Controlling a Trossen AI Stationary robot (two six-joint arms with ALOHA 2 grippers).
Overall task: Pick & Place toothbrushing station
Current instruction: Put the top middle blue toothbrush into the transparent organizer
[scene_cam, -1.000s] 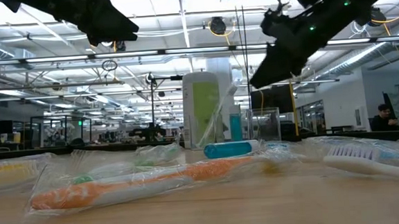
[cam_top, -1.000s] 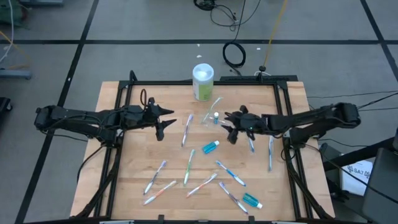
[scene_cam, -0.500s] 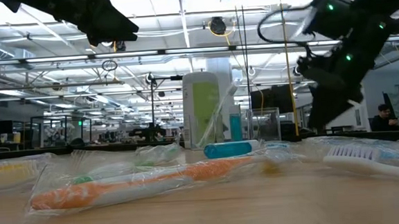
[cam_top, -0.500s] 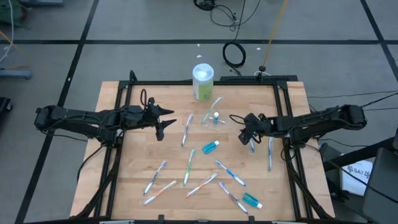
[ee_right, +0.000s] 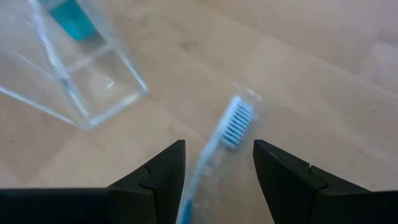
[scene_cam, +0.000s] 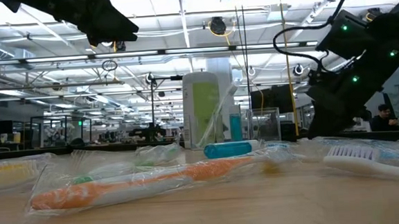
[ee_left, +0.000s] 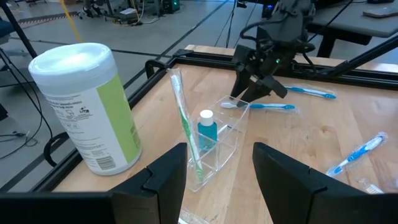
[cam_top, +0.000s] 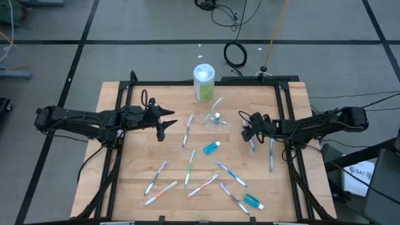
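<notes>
Over the right side of the table [cam_top: 125, 187], the right gripper [cam_top: 249, 133] hung low above a blue toothbrush [ee_right: 231, 124] in its clear wrapper, with its fingers spread and nothing between them. From the right wrist view the brush head lay in line with the gap between the two fingers, just beside the clear holder [cam_top: 215, 119]. That holder stood near the far middle of the table with one small teal tube [ee_left: 207, 132] and a green toothbrush [ee_left: 186, 124] already standing in it, next to a wipes canister [cam_top: 204, 82]. Most of the other brushes lay scattered over the near half of the table, among them an orange one [scene_cam: 141, 179] close to the near edge, along with two more teal tubes [cam_top: 212, 147]. The left gripper [cam_top: 164, 123] waited over the left side of the table, also open and empty.

The step in hand appeared to be the pick of that blue brush. The next move probably called for a short drop straight down and a squeeze across the thin handle, low enough to catch it through the slippery wrapper, then a lift toward the holder.
</notes>
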